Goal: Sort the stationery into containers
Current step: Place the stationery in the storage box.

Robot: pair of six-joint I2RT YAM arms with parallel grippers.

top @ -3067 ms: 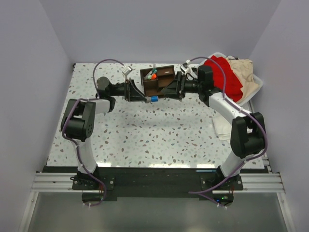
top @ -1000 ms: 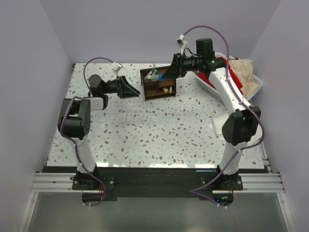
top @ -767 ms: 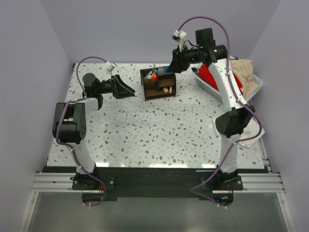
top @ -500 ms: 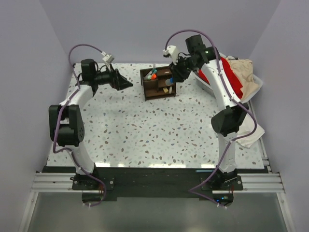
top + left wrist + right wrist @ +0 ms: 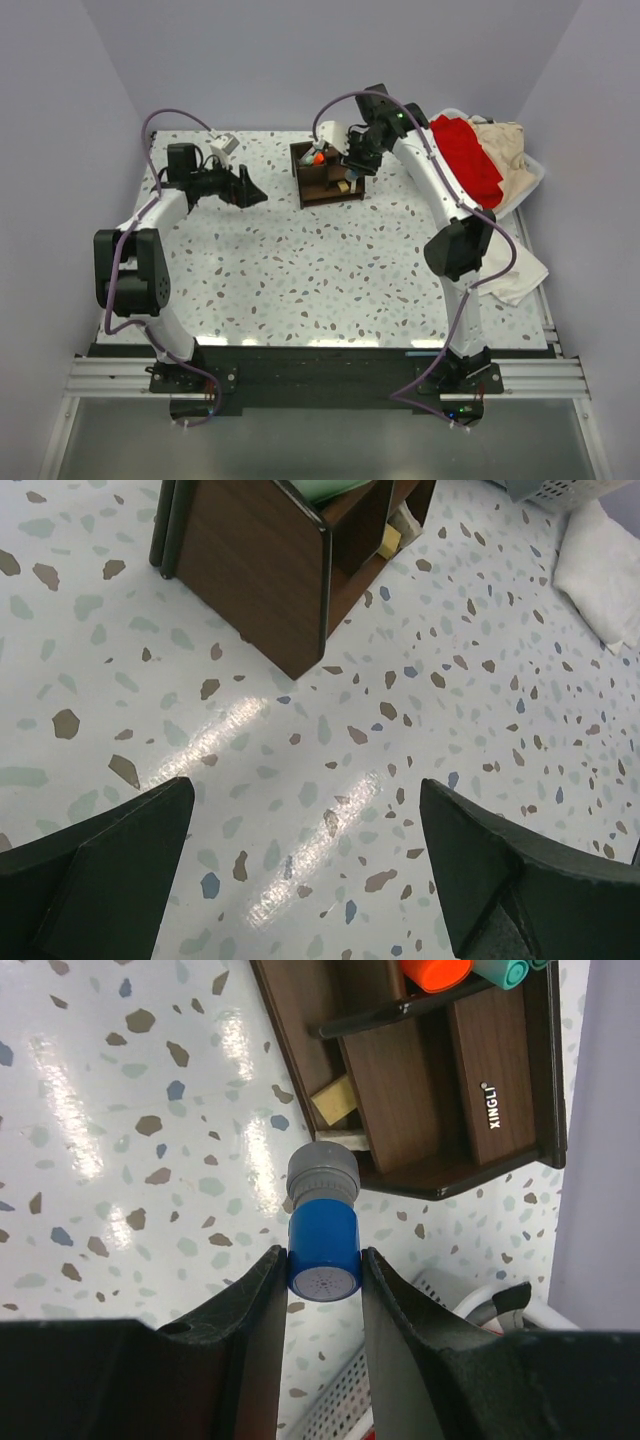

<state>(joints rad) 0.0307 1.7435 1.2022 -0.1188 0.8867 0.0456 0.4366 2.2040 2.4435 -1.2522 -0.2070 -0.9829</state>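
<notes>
Over by the far edge of the table [image 5: 300, 270], the right gripper [image 5: 323, 1260] pinches a stubby blue-grey cylinder [image 5: 323, 1235] between its two fingers, with the grey end pointing down. It hangs in the air above the edge of the dark brown organiser [image 5: 400, 1110], not touching it. An orange cap [image 5: 436, 970] and a teal tip [image 5: 503, 972] stand in the tall compartment, and a tan bit [image 5: 335, 1100] lies in a low cubby. The left gripper [image 5: 305, 870], fingers spread wide and holding nothing, hovers over the speckled table left of the organiser.
</notes>
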